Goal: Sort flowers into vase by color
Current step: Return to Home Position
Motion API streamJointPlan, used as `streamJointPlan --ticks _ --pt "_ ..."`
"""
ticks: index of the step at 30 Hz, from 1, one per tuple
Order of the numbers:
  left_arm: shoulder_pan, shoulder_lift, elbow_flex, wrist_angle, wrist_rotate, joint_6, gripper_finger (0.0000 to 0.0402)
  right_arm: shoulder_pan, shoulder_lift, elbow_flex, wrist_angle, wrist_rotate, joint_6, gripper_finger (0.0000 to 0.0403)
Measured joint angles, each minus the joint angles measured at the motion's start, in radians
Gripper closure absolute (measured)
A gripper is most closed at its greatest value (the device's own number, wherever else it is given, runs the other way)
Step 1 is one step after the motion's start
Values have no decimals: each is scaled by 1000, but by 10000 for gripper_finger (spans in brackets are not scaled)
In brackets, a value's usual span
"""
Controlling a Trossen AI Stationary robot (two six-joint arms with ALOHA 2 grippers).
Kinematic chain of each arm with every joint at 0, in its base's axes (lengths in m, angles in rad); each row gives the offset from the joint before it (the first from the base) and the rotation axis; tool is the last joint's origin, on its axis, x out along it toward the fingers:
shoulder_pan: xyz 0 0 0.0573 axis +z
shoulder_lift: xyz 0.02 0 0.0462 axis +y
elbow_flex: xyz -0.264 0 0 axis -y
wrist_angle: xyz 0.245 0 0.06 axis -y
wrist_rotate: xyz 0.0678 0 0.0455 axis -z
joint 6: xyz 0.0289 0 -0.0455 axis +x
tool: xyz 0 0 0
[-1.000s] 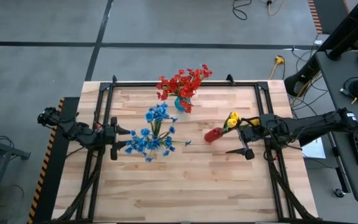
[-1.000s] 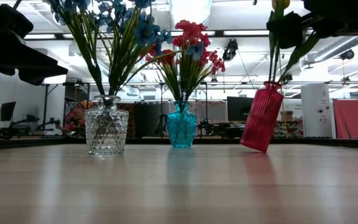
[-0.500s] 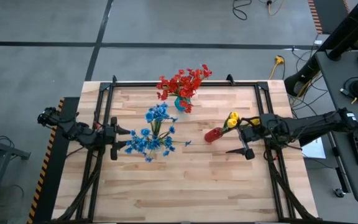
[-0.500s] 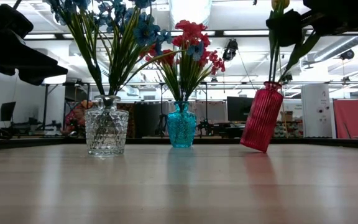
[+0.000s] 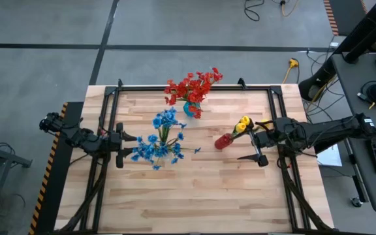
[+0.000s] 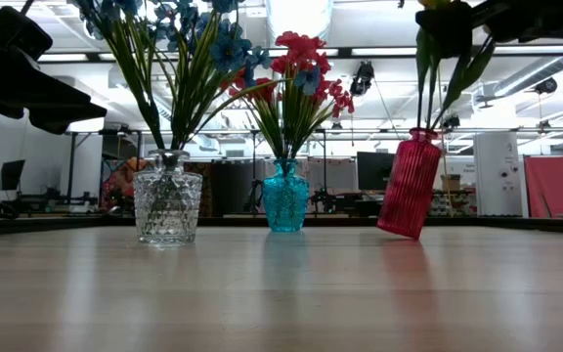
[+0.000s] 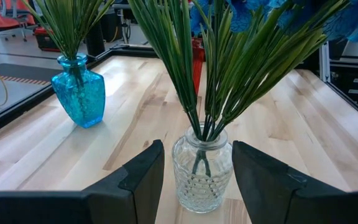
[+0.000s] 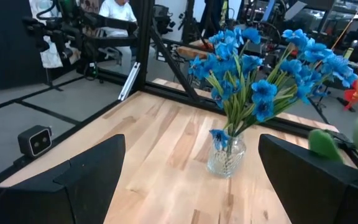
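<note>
Plainly, left jaws partly open near clear vase (image 7: 202, 171) — right jaws wide apart by tilted red vase (image 6: 409, 186), yellow flower (image 5: 243, 123) half-cropped.

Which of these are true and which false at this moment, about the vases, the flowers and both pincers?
1. The red flowers stand in the blue vase. True.
2. The red vase stands upright. False: it leans to one side in the low view.
3. The blue flowers are in the red vase. False: they are in the clear vase.
4. The left pincer is open, facing the clear vase. True.
5. The right pincer is shut. False: its fingers are wide apart.
6. The yellow flower sits in the red vase. True.
</note>
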Motion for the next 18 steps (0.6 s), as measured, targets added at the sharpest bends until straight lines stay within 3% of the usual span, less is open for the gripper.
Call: streamJointPlan --ticks 18 --pt "0 0 0 0 0 0 229 0 170 96 0 0 -45 41"
